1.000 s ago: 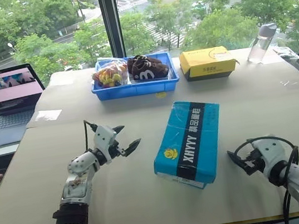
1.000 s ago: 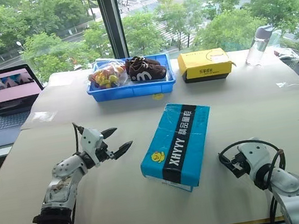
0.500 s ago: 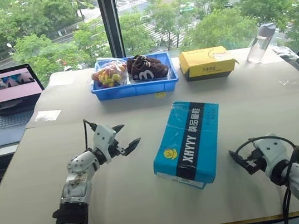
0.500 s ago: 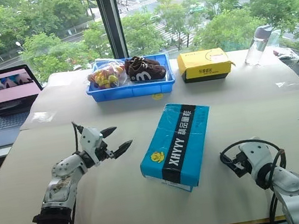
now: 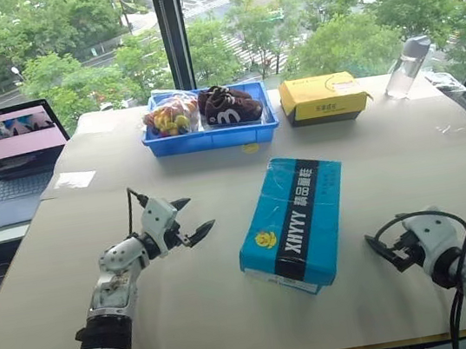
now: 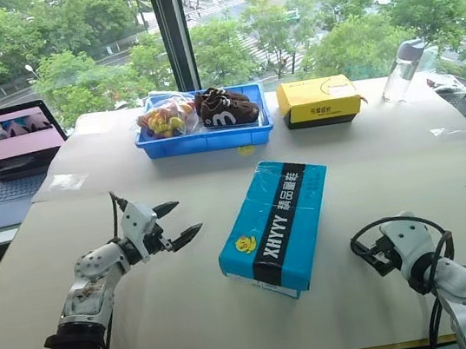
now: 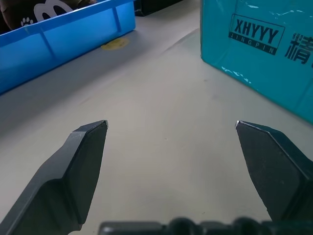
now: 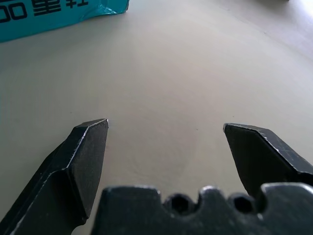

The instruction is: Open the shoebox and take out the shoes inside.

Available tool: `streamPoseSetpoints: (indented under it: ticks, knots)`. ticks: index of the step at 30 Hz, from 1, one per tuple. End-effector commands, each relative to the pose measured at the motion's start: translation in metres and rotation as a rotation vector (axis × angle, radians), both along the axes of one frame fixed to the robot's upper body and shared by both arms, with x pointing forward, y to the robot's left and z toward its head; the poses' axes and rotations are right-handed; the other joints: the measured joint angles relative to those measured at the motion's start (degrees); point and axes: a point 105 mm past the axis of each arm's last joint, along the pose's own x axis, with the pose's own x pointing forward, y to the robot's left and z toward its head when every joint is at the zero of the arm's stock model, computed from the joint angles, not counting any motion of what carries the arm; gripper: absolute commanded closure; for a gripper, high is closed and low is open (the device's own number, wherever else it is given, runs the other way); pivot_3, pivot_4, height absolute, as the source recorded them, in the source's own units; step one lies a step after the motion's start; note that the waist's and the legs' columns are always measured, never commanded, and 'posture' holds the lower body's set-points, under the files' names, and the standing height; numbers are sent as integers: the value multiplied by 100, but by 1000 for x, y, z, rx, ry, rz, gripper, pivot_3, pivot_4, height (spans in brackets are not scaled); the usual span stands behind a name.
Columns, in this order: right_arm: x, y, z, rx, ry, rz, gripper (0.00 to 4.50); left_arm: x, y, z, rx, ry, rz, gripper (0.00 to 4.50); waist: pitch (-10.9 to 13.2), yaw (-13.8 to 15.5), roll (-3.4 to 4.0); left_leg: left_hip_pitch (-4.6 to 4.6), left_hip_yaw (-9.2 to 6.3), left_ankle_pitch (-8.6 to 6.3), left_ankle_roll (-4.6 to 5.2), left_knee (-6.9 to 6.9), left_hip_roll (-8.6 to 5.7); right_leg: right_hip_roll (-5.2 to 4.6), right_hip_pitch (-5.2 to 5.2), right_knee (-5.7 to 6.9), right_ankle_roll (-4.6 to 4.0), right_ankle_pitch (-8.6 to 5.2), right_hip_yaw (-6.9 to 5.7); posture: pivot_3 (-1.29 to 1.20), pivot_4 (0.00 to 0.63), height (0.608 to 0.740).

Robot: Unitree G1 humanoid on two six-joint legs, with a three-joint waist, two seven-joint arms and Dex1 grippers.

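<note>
Nearest me, the right gripper [image 5: 383, 252] hangs wide open and empty; it has edged slightly outward. The left gripper [image 5: 194, 218], equally spread, hasn't advanced. Between them the shoebox [image 5: 294, 221] lies closed, untouched, shoes unseen.

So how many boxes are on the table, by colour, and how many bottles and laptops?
Blue boxes: 2, the shoebox and the blue tray
Yellow boxes: 1, the yellow box
Bottles: 1, the clear bottle
Laptops: 1, the laptop, at the table's left edge
Total: 5
</note>
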Motion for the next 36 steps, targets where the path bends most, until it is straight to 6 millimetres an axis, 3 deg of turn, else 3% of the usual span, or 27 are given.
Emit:
streamPoseSetpoints:
  ticks: [1, 5, 6, 7, 8, 13, 17, 18, 20, 26, 32, 36]
  knots:
    - [0, -4, 17, -26, -53, -2, 18, 1, -2, 15, -4, -60, -23, 0, 0, 0, 0, 0, 0, 0, 0, 0, 0, 0, 0, 0, 0, 0, 0, 0, 150, 740]
    - [-1, -4, 17, -25, -52, -4, 18, 0, -3, 14, -7, -54, -34, 0, 0, 0, 0, 0, 0, 0, 0, 0, 0, 0, 0, 0, 0, 0, 0, 0, 150, 740]
    - [-1, -4, 17, -24, -52, -4, 0, 0, -3, 14, -8, -53, -36, 522, 0, 0, 0, 0, 0, 0, 0, 0, 0, 0, 0, 0, 0, 0, 0, 0, 150, 740]
    - [-1, -4, 17, -24, -52, -4, 0, -1, -3, 14, -9, -52, -37, 709, 0, 0, 0, 0, 0, 0, 0, 0, 0, 0, 0, 0, 0, 0, 0, 0, 150, 740]
    - [-2, -4, 17, -23, -52, -4, 525, -1, -4, 14, -13, -50, -45, 1088, 0, 0, 0, 0, 0, 0, 0, 0, 0, 0, 0, 0, 0, 0, 0, 0, 150, 740]
    - [-3, -3, 16, -15, -48, -2, 1999, -4, -6, 15, -25, -45, -62, 2824, 0, -1, 0, 0, 0, 0, 0, 0, 0, -1, 0, 0, 0, 0, 0, 0, 150, 740]
    - [-4, -2, 17, -13, -48, 0, 3445, -5, -7, 15, -25, -44, -68, 4351, 0, -3, 0, 0, 0, 0, 0, 0, 1, 0, 0, 1, 0, 0, 0, 0, 150, 740]
    - [-4, -2, 17, -13, -47, 1, 3810, -4, -7, 15, -24, -44, -68, 4500, 0, -3, 0, 1, 0, 0, 0, 0, 1, 0, 0, 1, 0, 0, 1, 0, 150, 740]
    - [-5, -3, 19, -13, -50, 2, 4441, -5, -6, 18, -16, -49, -76, 4500, 0, -1, 0, 0, 0, 0, 0, 0, 0, 0, 0, 1, 0, 0, 1, 0, 150, 740]
    - [-7, -9, 23, -15, -49, 2, 4475, -6, -2, 24, -7, -57, -89, 4500, 0, -1, 0, 0, 0, 0, 0, 0, 0, 0, 0, 0, 0, 0, 0, 0, 150, 740]
    - [-1, -7, 27, -15, -68, -1, 4475, -7, -10, 27, 6, -55, -113, 4500, 0, -3, 0, 1, 1, 0, 0, 1, 1, 0, 1, 0, 0, 0, 1, 0, 150, 740]
    - [6, 4, 24, 7, -73, 22, 4475, 2, -12, 13, 124, -78, -84, 4500, 0, -1, 0, 2, 1, 0, 0, 2, 0, 3, 2, 1, 0, 0, 1, 0, 150, 740]
